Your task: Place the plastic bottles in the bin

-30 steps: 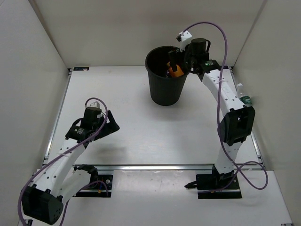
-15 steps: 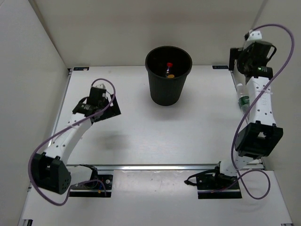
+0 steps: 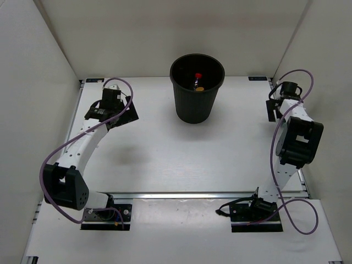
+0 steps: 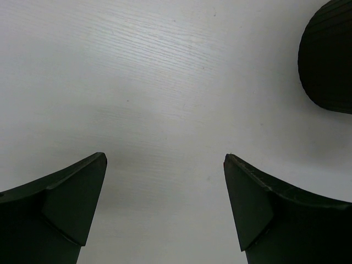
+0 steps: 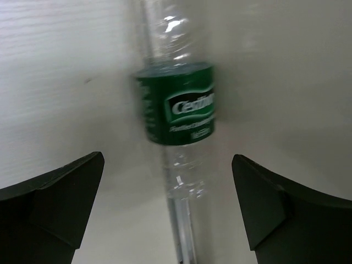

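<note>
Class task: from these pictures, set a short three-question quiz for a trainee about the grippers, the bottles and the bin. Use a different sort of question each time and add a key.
1. True or false: the left gripper is shut on a bottle.
2. What colour is the label on the clear bottle in front of the open right gripper? A red; B green; C dark.
3. Fill in: the capped bottle inside the bin has a ___ cap.

Key: 1 false, it is open over bare table; 2 B; 3 red.

On the clear bottle (image 5: 177, 165), the green label (image 5: 176, 104) carries blurred white lettering beginning "Ce"; the rest cannot be read.
</note>
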`<state>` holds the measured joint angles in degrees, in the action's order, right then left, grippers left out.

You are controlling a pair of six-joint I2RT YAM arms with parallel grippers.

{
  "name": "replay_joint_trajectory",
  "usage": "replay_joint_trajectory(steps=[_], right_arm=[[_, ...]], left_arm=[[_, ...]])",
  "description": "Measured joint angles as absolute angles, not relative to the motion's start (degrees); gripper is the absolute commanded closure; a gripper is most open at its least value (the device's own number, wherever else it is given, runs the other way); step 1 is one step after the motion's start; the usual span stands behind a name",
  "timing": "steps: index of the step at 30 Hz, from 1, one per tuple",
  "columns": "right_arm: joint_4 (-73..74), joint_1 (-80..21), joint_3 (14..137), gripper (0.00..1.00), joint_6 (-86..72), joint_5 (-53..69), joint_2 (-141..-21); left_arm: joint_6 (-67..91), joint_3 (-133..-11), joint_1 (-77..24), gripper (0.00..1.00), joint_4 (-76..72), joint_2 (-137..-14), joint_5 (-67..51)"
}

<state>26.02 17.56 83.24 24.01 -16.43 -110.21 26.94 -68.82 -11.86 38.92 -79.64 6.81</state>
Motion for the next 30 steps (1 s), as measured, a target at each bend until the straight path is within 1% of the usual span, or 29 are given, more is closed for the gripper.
replay_joint_trajectory(steps=[3,7,10,12,13,14,15,16,17,18,20,21,26,28,30], right_arm=[[21.1,18.5,81.9,0.02,25.3,-19.0,-110.4],[17.5,19.4,81.7,0.04,25.7,-18.9,-111.9],[16.2,19.6,81.6,0.18,25.5,-18.4,-114.0],[15.2,19.6,81.2,0.24,25.5,-18.4,-115.3],[14.8,19.6,80.8,0.29,25.4,-18.4,-115.7],[14.4,19.6,80.5,0.37,25.6,-18.8,-116.2],[13.7,19.6,80.4,0.40,25.7,-19.7,-116.6],[13.0,19.6,80.4,0.50,25.7,-20.5,-116.7],[12.6,19.6,80.4,0.64,25.6,-20.6,-116.7],[12.5,19.7,80.4,0.72,25.7,-20.6,-116.7],[12.4,19.5,80.4,0.79,25.4,-21.1,-116.7],[12.3,19.1,80.4,0.80,25.6,-21.6,-116.6],[15.5,15.4,81.8,0.81,25.5,-21.5,-113.5],[19.3,12.9,85.5,0.86,24.7,-20.2,-111.4],[23.0,10.0,91.9,0.86,23.4,-17.7,-109.7]], left_arm=[[27.0,-66.7,-11.5,0.01,39.0,-78.4,7.0],[27.2,-64.8,-10.8,0.01,40.3,-77.2,7.3],[27.6,-64.4,-10.6,0.01,40.8,-76.8,7.9],[27.9,-64.4,-10.6,0.01,40.9,-76.2,8.2],[28.0,-64.4,-10.6,0.01,41.0,-75.9,8.4],[28.1,-64.4,-10.6,0.01,41.0,-75.5,8.5],[28.2,-64.4,-10.6,0.01,41.1,-75.1,8.6],[28.3,-64.4,-10.6,0.02,41.2,-74.7,8.7],[28.5,-64.4,-10.6,0.02,41.2,-74.3,8.8],[28.5,-64.4,-10.6,0.01,41.2,-73.9,8.9],[28.6,-64.4,-10.5,0.01,41.2,-73.1,9.1],[28.6,-64.4,-10.5,0.01,41.3,-72.7,9.2],[29.0,-64.3,-10.5,0.02,41.6,-70.7,9.7],[29.0,-64.3,-10.4,0.02,41.5,-70.0,9.7],[28.9,-64.3,-10.4,0.01,41.5,-69.7,9.6]])
